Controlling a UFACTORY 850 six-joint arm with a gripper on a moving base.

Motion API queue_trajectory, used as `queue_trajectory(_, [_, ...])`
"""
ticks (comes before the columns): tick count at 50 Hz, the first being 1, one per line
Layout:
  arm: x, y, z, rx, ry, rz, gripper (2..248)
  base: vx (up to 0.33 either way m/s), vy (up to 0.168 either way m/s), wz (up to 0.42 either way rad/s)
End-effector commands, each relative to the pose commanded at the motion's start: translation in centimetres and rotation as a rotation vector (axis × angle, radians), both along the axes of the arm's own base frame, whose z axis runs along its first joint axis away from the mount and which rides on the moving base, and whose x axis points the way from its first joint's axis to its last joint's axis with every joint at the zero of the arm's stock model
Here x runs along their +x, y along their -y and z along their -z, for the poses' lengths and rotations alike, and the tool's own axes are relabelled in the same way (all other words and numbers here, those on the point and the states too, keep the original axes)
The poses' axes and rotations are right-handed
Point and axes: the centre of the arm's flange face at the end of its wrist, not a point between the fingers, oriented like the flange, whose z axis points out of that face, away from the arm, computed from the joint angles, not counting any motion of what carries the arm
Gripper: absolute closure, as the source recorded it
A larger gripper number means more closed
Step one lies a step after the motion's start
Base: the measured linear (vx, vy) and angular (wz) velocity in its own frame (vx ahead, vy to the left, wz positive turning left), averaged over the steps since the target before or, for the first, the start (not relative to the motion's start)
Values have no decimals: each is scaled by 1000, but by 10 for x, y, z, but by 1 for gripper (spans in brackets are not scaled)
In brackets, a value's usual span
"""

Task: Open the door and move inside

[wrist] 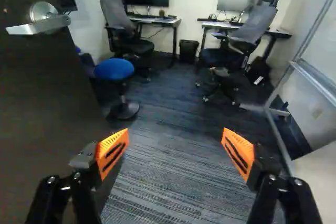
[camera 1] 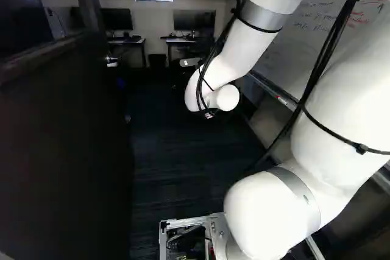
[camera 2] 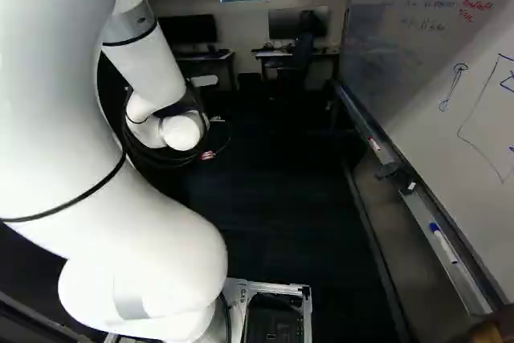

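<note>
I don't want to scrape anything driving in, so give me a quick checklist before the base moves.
1. Door open: ok, the room shows past its edge.
2. Handle ungripped: ok, the fingers stand open away from it.
3. Nothing held: ok.
4. Arm off the whiteboard: ok, floor shows between them in the right base view.
5. Blue stool out of the path: cannot tell; it stands beyond the door's edge, possibly near the route.
6. Base clearance both sides: cannot tell, its sides aren't fully visible.
</note>
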Motion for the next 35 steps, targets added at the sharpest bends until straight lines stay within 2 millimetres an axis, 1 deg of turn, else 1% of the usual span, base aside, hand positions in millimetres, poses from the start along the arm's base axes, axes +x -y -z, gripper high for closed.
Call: queue_trajectory(35, [0,0,0,0,0,0,3,173,7,-6])
